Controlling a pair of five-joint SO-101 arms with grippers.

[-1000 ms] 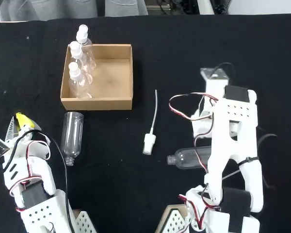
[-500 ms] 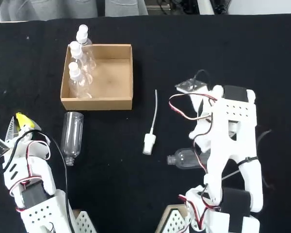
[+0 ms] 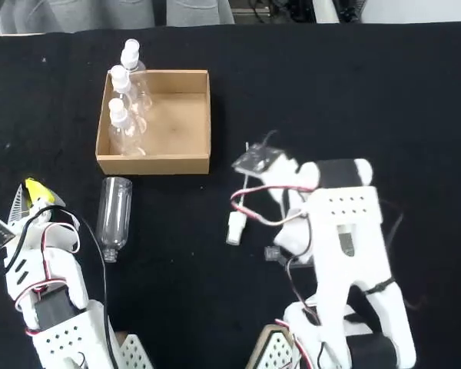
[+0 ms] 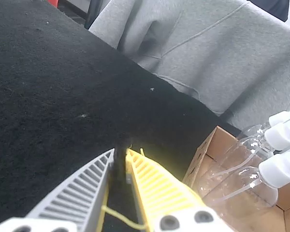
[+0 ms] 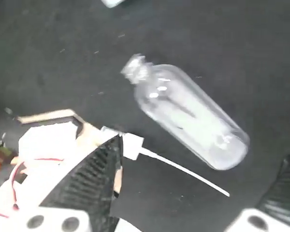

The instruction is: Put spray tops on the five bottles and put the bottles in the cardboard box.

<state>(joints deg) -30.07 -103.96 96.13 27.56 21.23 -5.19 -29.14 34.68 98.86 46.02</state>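
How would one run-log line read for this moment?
box: three capped bottles | bottle by box: bare, lying | top: loose | right tool: open over bare bottle | left tool: shut

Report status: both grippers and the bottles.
Right gripper open over a bare bottle, spray top beside it. Left gripper shut, empty. Three capped bottles in the cardboard box; second bare bottle lies beside it.

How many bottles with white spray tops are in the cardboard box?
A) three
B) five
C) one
A: three bottles with white spray tops stand in a row along one side of the cardboard box.
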